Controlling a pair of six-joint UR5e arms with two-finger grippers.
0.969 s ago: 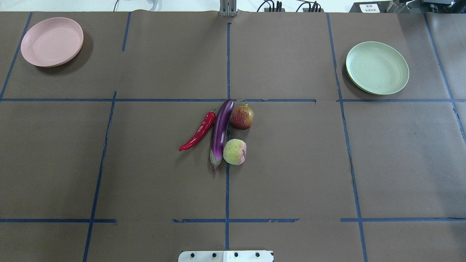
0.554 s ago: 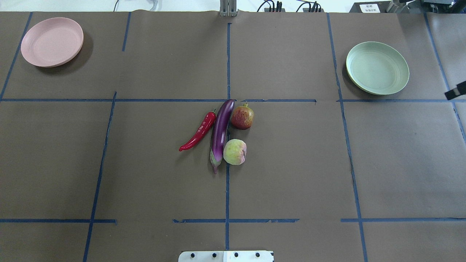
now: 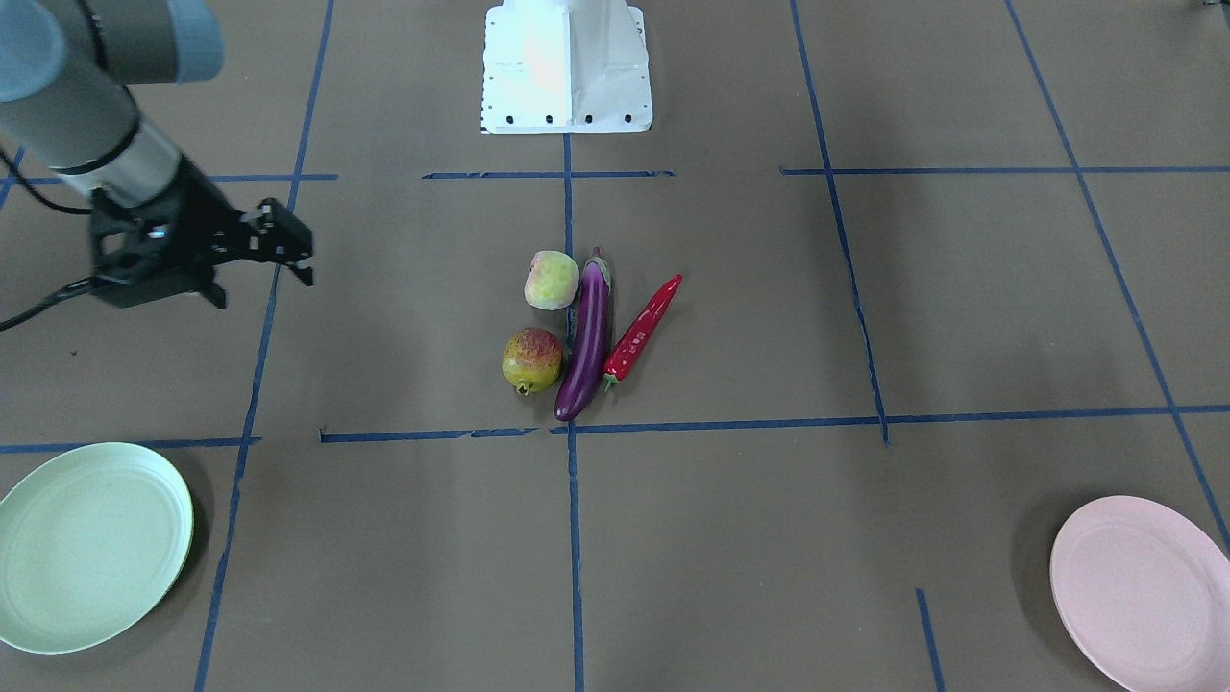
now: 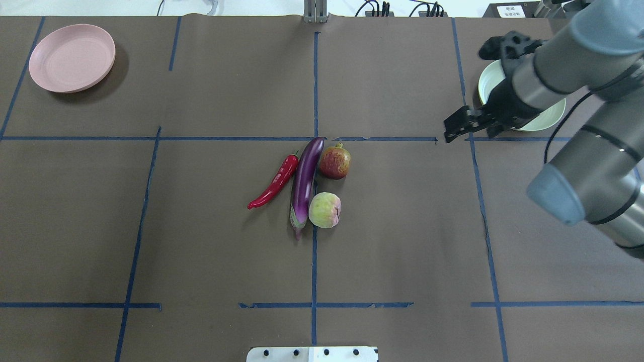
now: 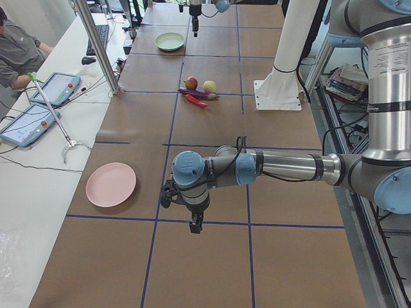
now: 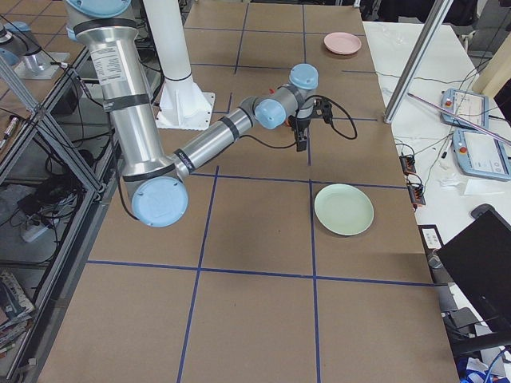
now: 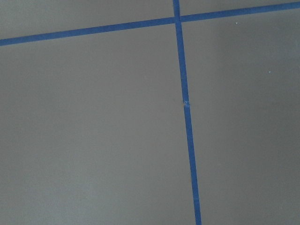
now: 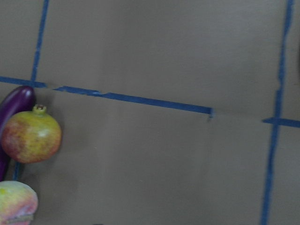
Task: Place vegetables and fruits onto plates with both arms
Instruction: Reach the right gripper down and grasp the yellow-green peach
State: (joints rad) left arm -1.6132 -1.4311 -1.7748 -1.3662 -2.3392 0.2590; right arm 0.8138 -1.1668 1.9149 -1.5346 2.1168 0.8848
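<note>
The purple eggplant [image 4: 304, 181], the red chili [image 4: 274, 183], the red-blushed fruit [image 4: 335, 162] and the pale green-pink fruit [image 4: 325, 209] lie bunched at the table's middle. The pink plate [image 4: 72, 58] is far left and holds nothing. The mint green plate [image 4: 548, 113] is far right, partly under my right arm. My right gripper [image 4: 449, 130] hovers right of the fruits, looks open and holds nothing; it also shows in the front view [image 3: 300, 252]. The right wrist view shows the blushed fruit [image 8: 31, 136]. My left gripper [image 5: 194, 224] hangs near the pink plate [image 5: 111, 185]; it is open.
The white base block [image 3: 567, 67] stands at the robot's edge of the table. Blue tape lines [image 4: 314, 90] cross the brown table cover. An operator [image 5: 16, 54] sits at a side bench with tablets [image 5: 29, 122]. A metal post [image 5: 96, 45] stands at the table's far edge.
My right arm has swung in from the right edge, over the mint green plate, toward the table's middle. The fruits, vegetables and plates have not moved.
</note>
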